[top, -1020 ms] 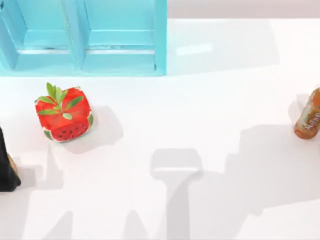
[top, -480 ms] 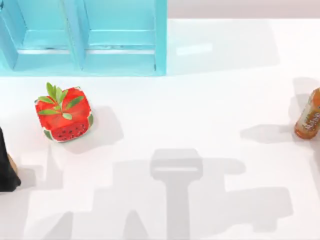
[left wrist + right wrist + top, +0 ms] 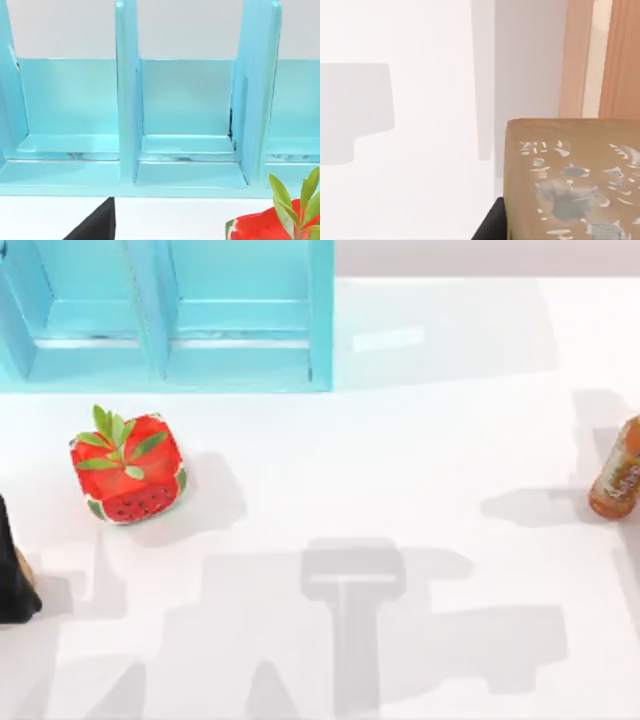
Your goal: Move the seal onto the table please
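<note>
- Seal (image 3: 570, 180) sits gripped in right end effector (image 3: 492, 229), near the bottle (image 3: 620, 55).
- A wooden structure lies directly beneath the seal.
- Left end effector (image 3: 10, 580) is parked far from the bottle.

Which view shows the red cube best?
The top view: the whole cube sits on the table, green leaves on top. The left wrist view catches just one corner of it, with a few leaves.
</note>
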Motion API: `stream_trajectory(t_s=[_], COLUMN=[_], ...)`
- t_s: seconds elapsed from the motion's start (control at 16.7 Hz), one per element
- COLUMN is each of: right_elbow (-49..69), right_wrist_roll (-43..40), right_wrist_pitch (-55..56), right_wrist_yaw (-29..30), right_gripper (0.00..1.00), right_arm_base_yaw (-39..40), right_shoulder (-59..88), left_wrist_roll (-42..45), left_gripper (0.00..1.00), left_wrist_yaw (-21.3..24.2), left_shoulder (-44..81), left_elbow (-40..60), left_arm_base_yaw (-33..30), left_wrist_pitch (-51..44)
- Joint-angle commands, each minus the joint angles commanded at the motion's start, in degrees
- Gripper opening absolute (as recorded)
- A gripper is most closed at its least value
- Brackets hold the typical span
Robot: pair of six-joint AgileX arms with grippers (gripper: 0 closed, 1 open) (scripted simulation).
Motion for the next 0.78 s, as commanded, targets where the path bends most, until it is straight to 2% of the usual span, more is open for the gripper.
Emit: stream_trajectory(t_s=[0.24,0.78], right_elbow=[8.1,29.0], right_wrist_roll=[9.7,35.7], right_wrist_pitch=[1.5,8.7], right_wrist_yaw=[0.0,0.2], right_gripper=[0.0,0.0], right_arm_base_yaw=[8.8,35.3], right_shoulder=[10.4,38.2], left_wrist_roll=[0.0,0.0], left_gripper=[1.0,1.0], left_wrist_yaw=[0.0,0.0], left_shoulder=[0.0,0.0], left_elbow=[0.0,0.0], left_arm_base_yaw=[0.0,0.0], left_wrist_pitch=[0.0,0.0])
